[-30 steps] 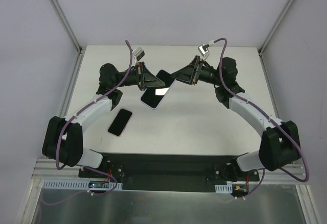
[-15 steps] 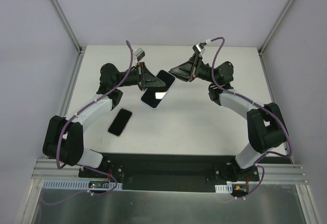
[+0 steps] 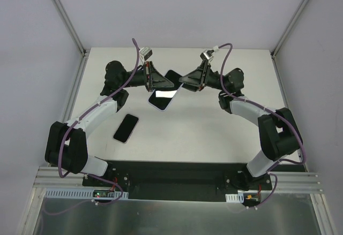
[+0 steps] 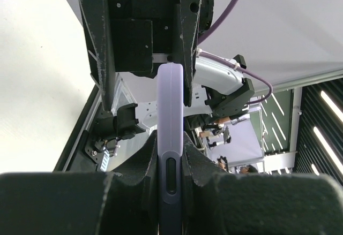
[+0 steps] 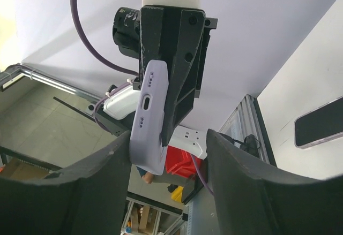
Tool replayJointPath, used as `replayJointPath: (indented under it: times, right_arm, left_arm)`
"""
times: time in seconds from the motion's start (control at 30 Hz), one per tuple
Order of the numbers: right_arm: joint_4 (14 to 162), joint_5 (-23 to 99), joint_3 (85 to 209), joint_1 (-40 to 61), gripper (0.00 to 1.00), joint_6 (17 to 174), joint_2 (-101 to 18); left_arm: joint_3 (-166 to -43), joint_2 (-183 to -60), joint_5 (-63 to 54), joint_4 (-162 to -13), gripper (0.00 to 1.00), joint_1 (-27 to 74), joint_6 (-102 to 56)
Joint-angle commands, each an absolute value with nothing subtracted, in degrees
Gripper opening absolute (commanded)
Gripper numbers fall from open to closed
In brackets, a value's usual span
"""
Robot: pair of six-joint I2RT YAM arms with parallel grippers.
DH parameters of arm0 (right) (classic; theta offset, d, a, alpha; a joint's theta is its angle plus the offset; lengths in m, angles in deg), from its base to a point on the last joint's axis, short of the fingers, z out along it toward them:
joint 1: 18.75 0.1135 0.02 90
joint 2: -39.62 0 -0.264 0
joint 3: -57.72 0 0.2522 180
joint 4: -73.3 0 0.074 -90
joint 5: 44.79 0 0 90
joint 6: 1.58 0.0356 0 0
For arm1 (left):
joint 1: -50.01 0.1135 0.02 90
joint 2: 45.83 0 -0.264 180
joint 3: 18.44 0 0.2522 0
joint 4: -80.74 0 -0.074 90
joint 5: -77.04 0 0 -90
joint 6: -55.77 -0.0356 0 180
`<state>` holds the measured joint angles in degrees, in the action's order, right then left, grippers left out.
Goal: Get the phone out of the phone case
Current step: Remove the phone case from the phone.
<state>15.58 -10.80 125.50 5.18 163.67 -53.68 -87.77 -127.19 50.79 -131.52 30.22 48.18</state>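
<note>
The left arm [image 3: 94,114] is stretching from its near base up the left side of the white table [image 3: 214,128] and bending inward at the far end. The right arm [image 3: 257,114] is mirroring it from the right, so both wrists are meeting over the far middle.

The left gripper [image 3: 159,86] is pinching the lavender, round-cornered phone case [image 3: 155,104], its fingers [image 4: 136,163] pressing flat on the two broad faces. The case is hanging in the air, tilted, with the dark glossy-screened phone [image 3: 162,98] sitting inside it and catching a white glare.

The right gripper [image 3: 183,81] is pointing left at the far right corner of the case. Its fingers [image 5: 75,192] are standing spread, straddling the case's narrow end, where a slot and small round holes are showing. Whether either finger is touching the case cannot be told.

A second dark-screened phone with a pale rim [image 3: 126,128] is lying flat on the table, nearer and to the left, well apart from both grippers.

A white tag [image 3: 146,53] is sitting on the purple cable [image 3: 135,47] at the right wrist; its print is too small to read.
</note>
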Motion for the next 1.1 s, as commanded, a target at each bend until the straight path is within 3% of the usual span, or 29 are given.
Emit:
replayJointPath:
  times: [0.0,0.1,0.2,0.5,0.7,0.73,1.07]
  right_arm:
    - [14.1,-12.5,126.6,5.7,0.56,160.9,-51.4]
    - [14.1,-12.3,126.8,5.8,0.5,161.1,-51.4]
    - [12.9,-11.2,126.7,5.7,0.36,161.6,-51.0]
    - [9.3,-9.9,127.2,4.5,0.35,165.7,-49.4]
    - [5.8,-10.2,127.7,4.5,0.12,169.1,-49.5]
    - [5.0,-10.3,127.8,4.5,0.03,169.9,-49.7]
    - [-0.8,-18.5,134.1,10.7,0.01,172.7,-47.7]
  left_arm:
    - [-90.4,-125.4,48.8,-131.7,0.0,30.4,45.6]
    - [-90.3,-125.0,48.5,-131.2,0.0,30.4,45.1]
    - [-90.3,-124.9,48.5,-130.9,0.0,30.4,44.8]
    - [-89.2,-124.8,49.0,-131.3,0.0,30.6,44.9]
    - [-88.9,-124.9,49.1,-132.8,0.0,30.8,45.7]
    - [-88.9,-125.0,49.1,-133.0,0.0,30.8,45.8]
    - [-88.1,-128.5,52.4,-143.6,0.0,30.8,47.8]
